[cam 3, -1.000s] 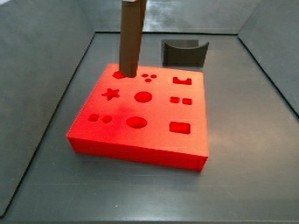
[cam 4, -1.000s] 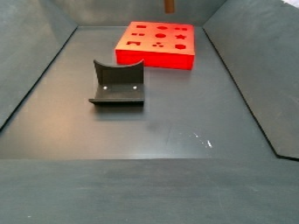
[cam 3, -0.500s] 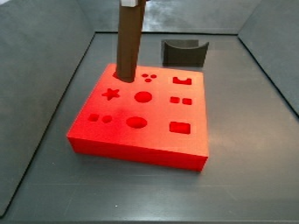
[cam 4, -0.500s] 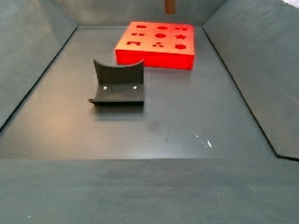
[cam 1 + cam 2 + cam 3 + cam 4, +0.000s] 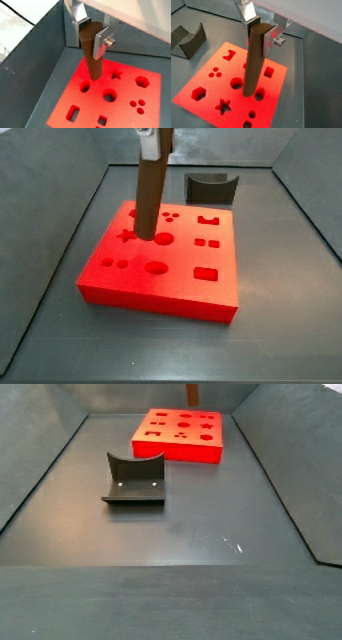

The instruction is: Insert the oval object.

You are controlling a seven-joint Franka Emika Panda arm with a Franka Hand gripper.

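My gripper (image 5: 151, 142) is shut on the top of the oval object (image 5: 146, 198), a long brown peg that hangs upright. Its lower end is over the red block (image 5: 181, 278), near the star hole (image 5: 128, 235) and a round hole (image 5: 163, 239). I cannot tell whether the tip touches the block. Both wrist views show the silver fingers (image 5: 100, 44) (image 5: 270, 39) clamping the peg (image 5: 92, 57) (image 5: 254, 62) above the block (image 5: 123, 107) (image 5: 211, 87). In a side view only the peg's end (image 5: 194, 392) shows above the block (image 5: 181, 434).
A dark grey U-shaped holder (image 5: 211, 186) stands behind the red block, apart from it, and shows in a side view (image 5: 134, 479) and a wrist view (image 5: 189, 41). Sloped grey walls (image 5: 54, 238) enclose the floor (image 5: 174, 554).
The gripper has lowered the peg a little towards the block, and the tip now sits near the star hole.
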